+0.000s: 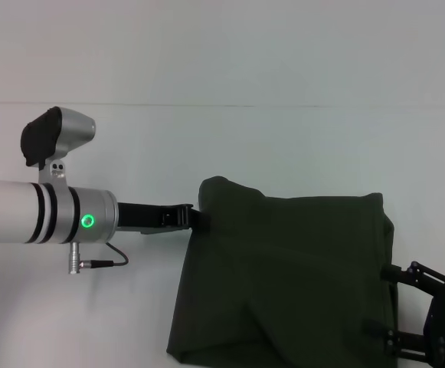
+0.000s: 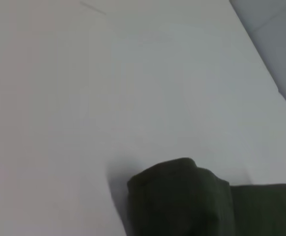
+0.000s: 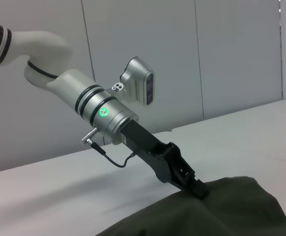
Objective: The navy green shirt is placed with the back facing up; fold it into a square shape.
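1. Navy green shirt [image 1: 283, 276]: dark olive knit cloth, lying in the lower centre and lower right of the head view on the white worktop [image 1: 230, 138]. Already doubled over into a rough block; its upper left corner rises in a rounded hump, and a diagonal fold edge shows near the bottom of the frame.
2. Left pincer [image 1: 199, 218]: centre-left of the head view, at the end of the white arm reaching in from the left edge. Its tip meets the shirt's upper left corner; the right wrist view shows the black fingertips [image 3: 198, 188] clamped together on the cloth edge there, the arm slanting down onto it.
3. Right pincer [image 1: 394, 307]: lower right corner of the head view, black, against the shirt's right edge. Its fingers are apart.
4. Left wrist view: only the humped shirt corner [image 2: 182, 196] on the bare worktop.
5. Containers: none seen.
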Motion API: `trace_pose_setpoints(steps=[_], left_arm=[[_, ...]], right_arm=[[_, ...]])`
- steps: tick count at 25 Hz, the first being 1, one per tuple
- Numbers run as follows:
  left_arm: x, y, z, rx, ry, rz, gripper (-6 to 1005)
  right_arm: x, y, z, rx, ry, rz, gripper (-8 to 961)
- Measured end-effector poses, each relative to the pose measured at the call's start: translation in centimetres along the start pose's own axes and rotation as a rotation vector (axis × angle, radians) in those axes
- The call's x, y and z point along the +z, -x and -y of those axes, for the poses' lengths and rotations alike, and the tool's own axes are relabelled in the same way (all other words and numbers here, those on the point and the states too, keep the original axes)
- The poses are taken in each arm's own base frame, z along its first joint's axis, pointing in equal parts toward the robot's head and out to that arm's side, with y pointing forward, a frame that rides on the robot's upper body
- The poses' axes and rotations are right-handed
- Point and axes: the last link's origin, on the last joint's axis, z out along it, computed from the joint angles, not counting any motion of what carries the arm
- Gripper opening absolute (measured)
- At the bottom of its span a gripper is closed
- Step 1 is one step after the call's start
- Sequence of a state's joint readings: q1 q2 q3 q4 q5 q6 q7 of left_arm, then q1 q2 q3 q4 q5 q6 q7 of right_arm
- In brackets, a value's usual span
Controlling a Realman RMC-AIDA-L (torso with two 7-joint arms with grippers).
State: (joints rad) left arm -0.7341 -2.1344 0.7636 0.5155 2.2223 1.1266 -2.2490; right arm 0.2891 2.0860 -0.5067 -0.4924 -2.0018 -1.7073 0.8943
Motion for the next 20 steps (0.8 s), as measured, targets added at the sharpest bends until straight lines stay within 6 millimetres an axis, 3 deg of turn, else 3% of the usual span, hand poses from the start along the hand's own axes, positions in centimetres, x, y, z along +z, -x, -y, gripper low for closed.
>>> trace_pose_setpoints(steps=[9, 20], left_arm=[[-1.4, -1.0, 1.2, -0.002, -0.029, -0.040, 80], [-1.2, -0.8, 0.7, -0.038, 0.025, -0.086, 139]], right_arm=[[0.2, 0.5, 0.5, -0.009, -0.015, 0.022, 928], [0.2, 0.5, 0.5, -0.010, -0.014, 0.022, 928]])
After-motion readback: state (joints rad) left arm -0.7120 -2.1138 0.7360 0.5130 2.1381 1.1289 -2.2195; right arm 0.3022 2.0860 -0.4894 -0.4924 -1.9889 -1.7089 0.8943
